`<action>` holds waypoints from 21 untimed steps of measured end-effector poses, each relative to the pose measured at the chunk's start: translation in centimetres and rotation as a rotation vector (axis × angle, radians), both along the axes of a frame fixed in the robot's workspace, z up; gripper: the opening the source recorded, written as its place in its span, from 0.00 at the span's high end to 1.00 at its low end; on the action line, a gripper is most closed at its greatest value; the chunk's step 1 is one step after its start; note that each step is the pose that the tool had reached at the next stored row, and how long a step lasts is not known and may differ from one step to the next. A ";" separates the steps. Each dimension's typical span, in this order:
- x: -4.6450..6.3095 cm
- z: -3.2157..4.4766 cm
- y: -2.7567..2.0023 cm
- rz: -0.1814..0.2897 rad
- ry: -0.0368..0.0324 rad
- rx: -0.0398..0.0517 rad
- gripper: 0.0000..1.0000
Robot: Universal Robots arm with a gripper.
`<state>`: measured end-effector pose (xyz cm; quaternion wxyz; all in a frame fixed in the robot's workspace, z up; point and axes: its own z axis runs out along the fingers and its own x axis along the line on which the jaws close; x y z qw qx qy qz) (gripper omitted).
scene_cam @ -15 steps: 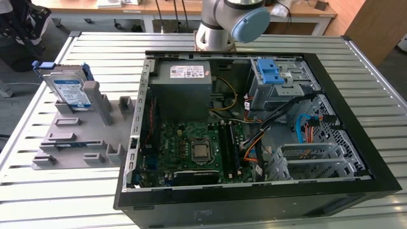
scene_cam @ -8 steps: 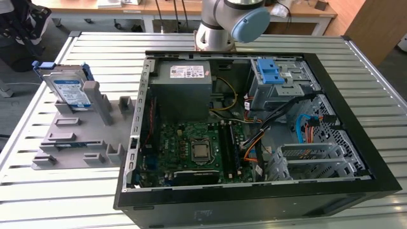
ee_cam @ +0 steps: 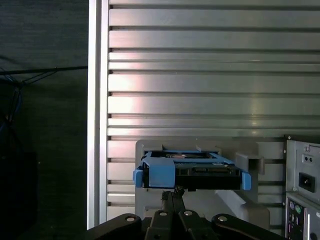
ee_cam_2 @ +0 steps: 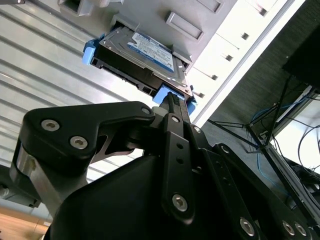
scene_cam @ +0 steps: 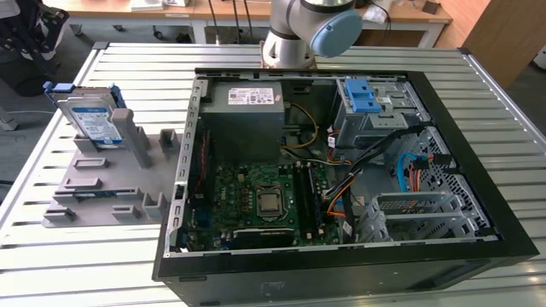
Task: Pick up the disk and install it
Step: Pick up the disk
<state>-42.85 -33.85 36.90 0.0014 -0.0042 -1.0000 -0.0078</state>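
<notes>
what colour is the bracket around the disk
Blue; the bracket on the disk shows best in the first wrist view.

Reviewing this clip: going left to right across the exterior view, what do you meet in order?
disk, standing in the grey holder → power-supply box → blue latch tabs → right wall of the computer case.

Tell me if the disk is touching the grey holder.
Touching. The exterior view shows the disk standing in a slot of the holder.
</notes>
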 end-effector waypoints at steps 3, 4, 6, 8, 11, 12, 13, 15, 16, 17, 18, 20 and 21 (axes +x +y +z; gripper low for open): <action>0.0 0.00 0.00 0.000 0.0000 0.0000 0.89; 0.0 0.00 0.00 0.000 0.0000 0.0000 0.89; 0.0 0.00 0.00 0.003 0.0000 0.0000 0.89; 0.0 0.00 0.00 0.018 -0.0001 0.0001 0.89; 0.0 0.00 0.00 0.057 0.0000 0.0002 0.89; 0.0 0.00 0.00 0.073 -0.0001 0.0003 0.89; 0.0 -0.01 0.00 0.089 -0.0001 0.0003 0.89; 0.0 -0.01 0.00 0.121 -0.0001 0.0003 0.89; 0.0 -0.02 0.00 0.135 0.0000 0.0003 0.89; 0.0 -0.02 0.00 0.149 0.0000 0.0003 0.89; 0.0 -0.02 0.00 0.163 0.0000 0.0002 0.89; 0.0 -0.03 0.00 0.192 0.0000 0.0002 0.89; 0.0 -0.03 0.00 0.206 0.0000 0.0002 0.89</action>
